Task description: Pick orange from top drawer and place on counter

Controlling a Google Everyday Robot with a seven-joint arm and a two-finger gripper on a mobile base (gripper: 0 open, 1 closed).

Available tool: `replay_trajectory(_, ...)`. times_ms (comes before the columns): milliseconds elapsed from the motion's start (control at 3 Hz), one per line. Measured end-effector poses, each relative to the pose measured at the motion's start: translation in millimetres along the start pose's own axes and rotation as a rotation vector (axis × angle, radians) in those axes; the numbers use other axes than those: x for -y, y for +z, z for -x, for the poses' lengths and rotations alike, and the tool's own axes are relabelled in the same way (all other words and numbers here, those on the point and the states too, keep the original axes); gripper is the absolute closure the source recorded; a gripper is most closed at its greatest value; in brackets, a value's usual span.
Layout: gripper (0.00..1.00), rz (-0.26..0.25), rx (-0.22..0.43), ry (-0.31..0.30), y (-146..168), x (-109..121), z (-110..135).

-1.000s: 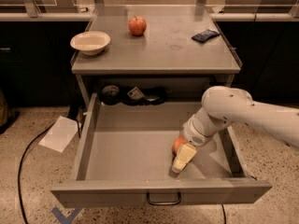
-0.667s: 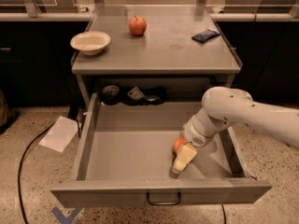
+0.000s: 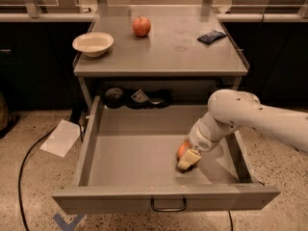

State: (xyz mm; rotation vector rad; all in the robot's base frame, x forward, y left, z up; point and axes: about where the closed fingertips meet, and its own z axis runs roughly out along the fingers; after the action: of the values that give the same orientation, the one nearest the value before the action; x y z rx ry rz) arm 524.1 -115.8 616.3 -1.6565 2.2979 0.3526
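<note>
We see the wide, shallow grey metal top drawer (image 3: 139,148) standing open below the flat grey metal tabletop (image 3: 168,52). Its flat front panel faces the camera, with the small dark wire pull handle (image 3: 168,205) at the middle. The smooth round orange (image 3: 182,149) is in the drawer, on the floor right of centre and toward the front, and only part of it shows. The pincer (image 3: 188,159) is down against it. The white robot arm (image 3: 250,117) comes in from the right over the drawer's right wall and bends down inside. The cream pincer tip sits at the orange's front-right side, at or just above the drawer floor. The pincer is a little more than half open and closing, but we cannot tell whether it has hold of the orange. On the tabletop, a red apple with a stem dimple (image 3: 141,26) sits toward the back, left of centre. A shallow cream bowl (image 3: 93,44) is near the left edge and a small flat dark blue packet (image 3: 211,36) is at the back right, all three well apart. In the gap under the tabletop, behind the drawer, lie some dark items (image 3: 139,98) we can't identify. On the speckled floor to the left are a white paper sheet (image 3: 61,137) and a dark cable (image 3: 24,165).
</note>
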Motion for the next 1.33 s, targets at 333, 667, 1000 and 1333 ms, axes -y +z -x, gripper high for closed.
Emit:
replay_trajectory(333,0.61,0.0,0.0,0.0,0.0,0.0,0.0)
replay_trajectory(667,0.84,0.0,0.0,0.0,0.0,-0.1,0.1)
replay_trajectory(1000,1.0,0.034,0.059,-0.002,-27.8,2.2,15.1)
replay_trajectory(1333,1.0,0.058,0.203,-0.024,-92.9,11.5,43.7)
